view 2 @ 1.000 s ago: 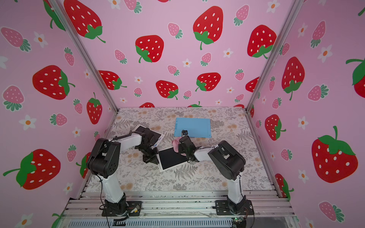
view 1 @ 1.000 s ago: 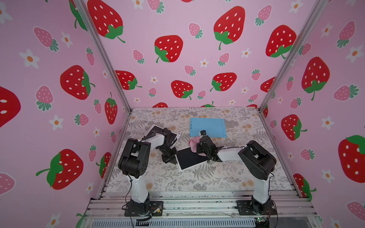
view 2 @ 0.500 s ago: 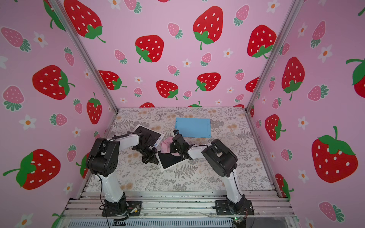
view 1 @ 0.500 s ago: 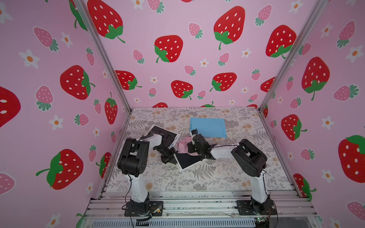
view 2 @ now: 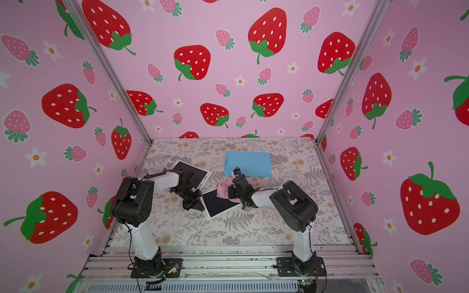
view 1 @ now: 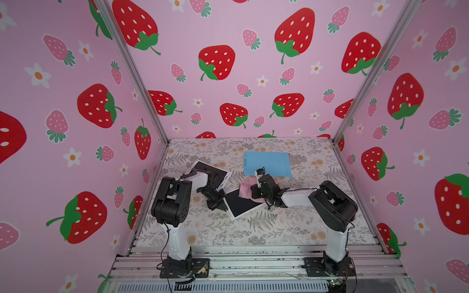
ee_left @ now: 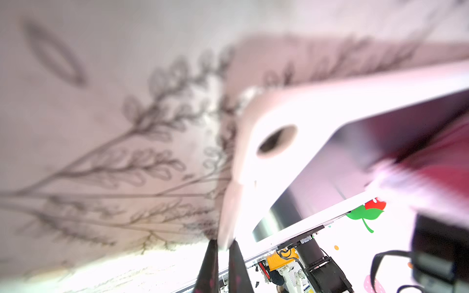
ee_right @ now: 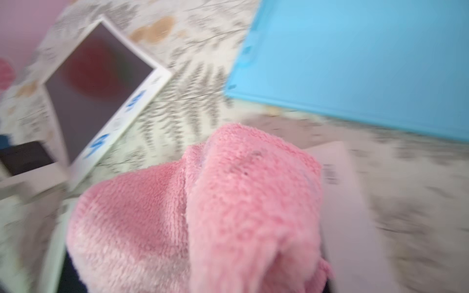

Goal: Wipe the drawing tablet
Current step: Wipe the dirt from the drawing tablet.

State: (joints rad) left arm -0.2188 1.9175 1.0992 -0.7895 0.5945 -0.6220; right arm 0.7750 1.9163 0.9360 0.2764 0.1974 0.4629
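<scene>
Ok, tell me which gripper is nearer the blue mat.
Right. The right gripper, shut on the pink cloth, sits just in front of the blue mat; the left gripper is farther off, beyond the tablet.

left gripper [view 1: 220,204] jaws closed, right gripper [view 1: 250,192] jaws closed

Layout of items on the worktop [view 1: 253,228]

The drawing tablet [view 1: 241,203] lies flat near the centre, with the cloth [view 1: 245,190] resting on its far right corner. The left gripper [view 1: 220,205] sits at the tablet's left edge; the right gripper [view 1: 255,193] is at the cloth, on the tablet's right side. A second tablet [view 1: 210,172] lies behind and to the left, partly under the left arm. A flat board [view 1: 266,163] lies behind the cloth, towards the back wall.
</scene>
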